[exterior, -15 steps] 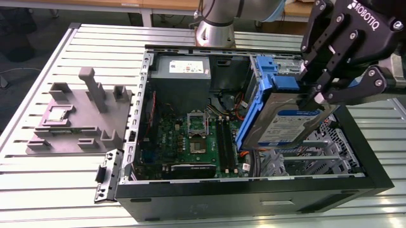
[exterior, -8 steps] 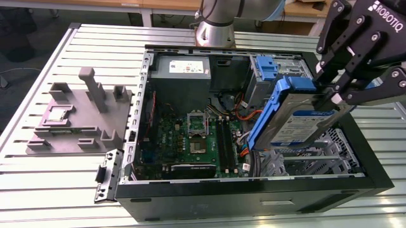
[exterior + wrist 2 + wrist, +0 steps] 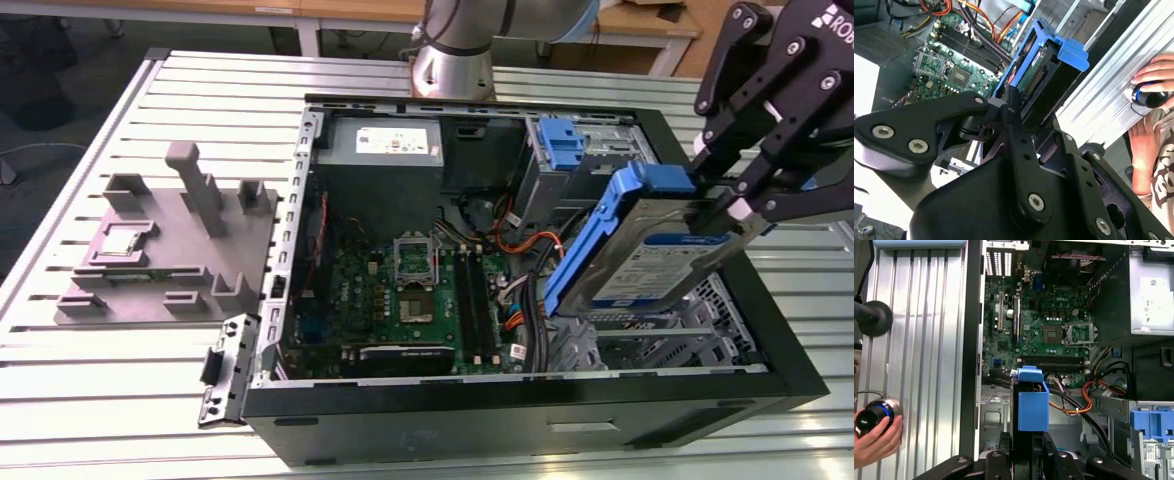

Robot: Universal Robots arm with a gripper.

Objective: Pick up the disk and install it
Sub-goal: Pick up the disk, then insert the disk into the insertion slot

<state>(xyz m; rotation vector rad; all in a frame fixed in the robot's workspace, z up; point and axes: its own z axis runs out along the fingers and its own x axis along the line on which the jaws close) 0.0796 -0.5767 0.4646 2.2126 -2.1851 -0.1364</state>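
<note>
The disk (image 3: pixel 654 250) is a silver-grey drive with a blue-and-white label and blue rails. It hangs tilted, one end up, over the exterior view's right part of the open computer case (image 3: pixel 534 400). My gripper (image 3: pixel 727 210) is shut on its upper right edge. Below the disk lies the metal drive cage (image 3: pixel 641 345). In the first wrist view the disk (image 3: pixel 1032 402) shows edge-on between the black fingers (image 3: pixel 1001 457), above the cage floor. In the second wrist view the disk (image 3: pixel 1046 65) sticks out past the gripper (image 3: pixel 1019 107) towards the motherboard (image 3: pixel 949 75).
Inside the case are the green motherboard (image 3: pixel 414 290), a grey power-supply box (image 3: pixel 380 145), a bare blue bracket (image 3: pixel 561 145) and orange and black cables (image 3: pixel 527 240). A grey fixture (image 3: pixel 160 250) stands on the slatted table at the exterior view's left. A person's hand (image 3: pixel 876 432) grips a knob beside the case.
</note>
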